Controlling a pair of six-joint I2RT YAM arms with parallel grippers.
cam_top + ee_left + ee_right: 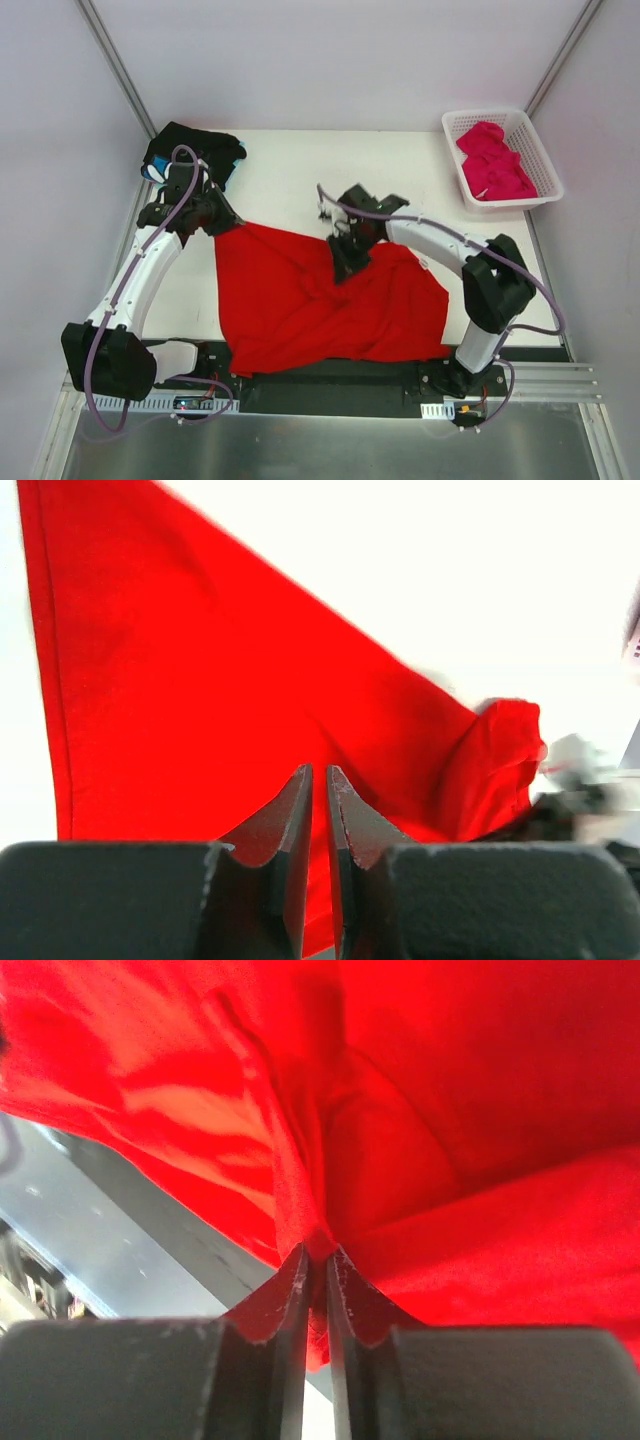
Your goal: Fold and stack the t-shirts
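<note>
A bright red t-shirt (320,300) lies partly spread across the middle of the table, wrinkled along a diagonal fold. My left gripper (216,224) sits at its far left corner; in the left wrist view the jaws (319,770) stand nearly together with red cloth (200,680) between them. My right gripper (346,262) is over the shirt's upper middle, and its fingertips (318,1252) pinch a bunched ridge of red cloth (300,1160). A black t-shirt (200,146) lies folded at the far left. The magenta-pink t-shirt (493,160) is heaped in the basket.
The white lattice basket (551,186) stands at the far right corner of the table. Grey walls with metal posts close in both sides. The black mounting rail (330,385) runs along the near edge, under the shirt's lower hem.
</note>
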